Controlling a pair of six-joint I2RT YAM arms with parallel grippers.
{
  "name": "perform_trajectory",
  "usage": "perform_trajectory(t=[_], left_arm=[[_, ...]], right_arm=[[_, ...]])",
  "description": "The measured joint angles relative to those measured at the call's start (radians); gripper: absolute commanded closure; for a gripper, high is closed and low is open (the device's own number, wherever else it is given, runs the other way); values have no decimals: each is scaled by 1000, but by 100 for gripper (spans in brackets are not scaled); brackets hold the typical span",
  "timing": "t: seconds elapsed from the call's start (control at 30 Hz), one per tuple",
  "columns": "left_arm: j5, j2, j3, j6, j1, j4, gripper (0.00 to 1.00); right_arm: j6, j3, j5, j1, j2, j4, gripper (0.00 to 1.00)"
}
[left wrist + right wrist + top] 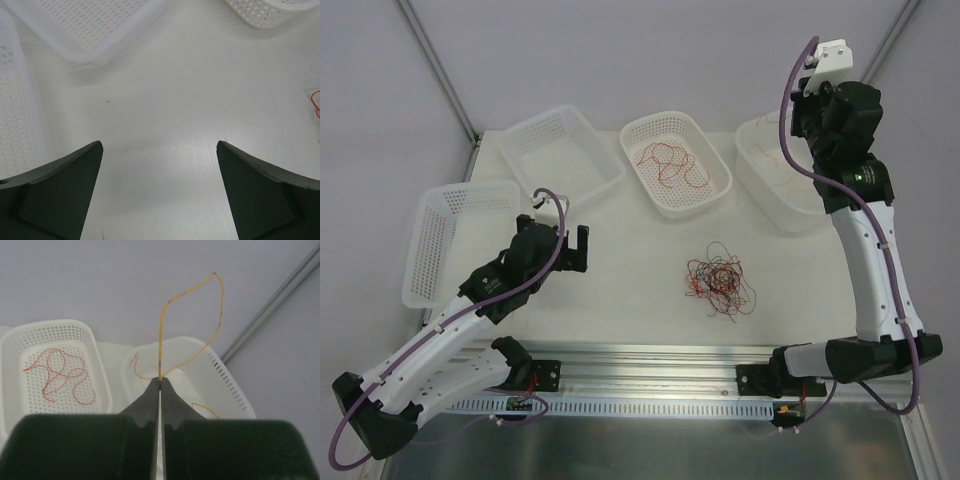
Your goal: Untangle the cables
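Partly done: thin red cables point(670, 165) lie in the middle white perforated basket point(670, 116). The right gripper point(160, 382) pinches a hair-thin orange cable point(160, 340) above the rightmost white basket point(227, 377). The left gripper point(159, 146) gapes empty, and a red-black tangle point(720, 282) lies unsorted on the white desk point(620, 300).

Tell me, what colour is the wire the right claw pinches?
Yellow-orange wire, seen best in the right wrist view.

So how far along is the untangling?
Done: red cables lie in the middle basket, a few orange ones in the right basket. In hand: the right end effector is shut on an orange cable lifted near that basket. Remaining: the red-and-black tangle on the table; the left end effector is open, empty.
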Motion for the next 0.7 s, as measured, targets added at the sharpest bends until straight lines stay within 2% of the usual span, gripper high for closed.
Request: perform_trajectory(t=[0.37,0.43,0.47,0.5,0.53,0.57,0.67,0.7], left_arm=[[12,3,-26,26,0,3,1],[24,7,-26,26,7,3,1],[27,10,-26,26,7,3,1],[29,12,-26,26,7,3,1],[32,13,-26,26,7,3,1],[34,14,-26,26,7,3,1],[37,14,-26,26,7,3,1],[39,14,-26,26,7,3,1]], right_arm=[[153,-156,-102,-267,237,77,99],[195,-187,-99,-293,272,79,88],[216,-201,-97,-301,283,76,66],[227,-209,-93,-304,289,71,57],[248,-219,-90,-305,291,68,53],[263,-227,-87,-305,291,60,42],[311,-230,-80,-303,278,44,24],[320,-230,-80,-302,271,34,22]])
